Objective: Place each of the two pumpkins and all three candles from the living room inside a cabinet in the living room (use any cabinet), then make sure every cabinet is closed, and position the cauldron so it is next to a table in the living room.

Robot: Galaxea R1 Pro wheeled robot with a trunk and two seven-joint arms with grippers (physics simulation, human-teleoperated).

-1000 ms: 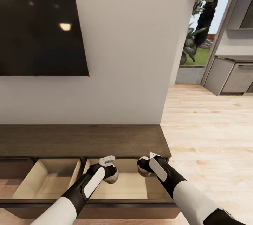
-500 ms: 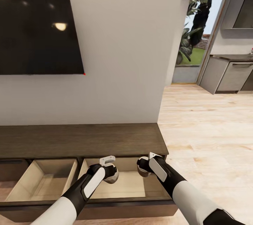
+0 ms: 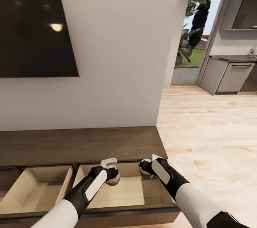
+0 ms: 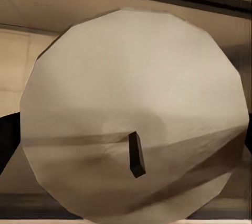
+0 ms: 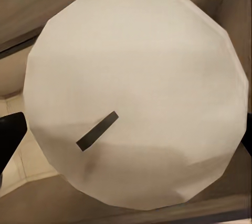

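Up close, each hand's candle (image 4: 134, 114) shows its wick (image 4: 136, 154).

no readable text, labels, brands, numbers or signs

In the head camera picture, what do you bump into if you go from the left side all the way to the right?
TV → white wall → doorway with plants outside → grey kitchen cupboards.
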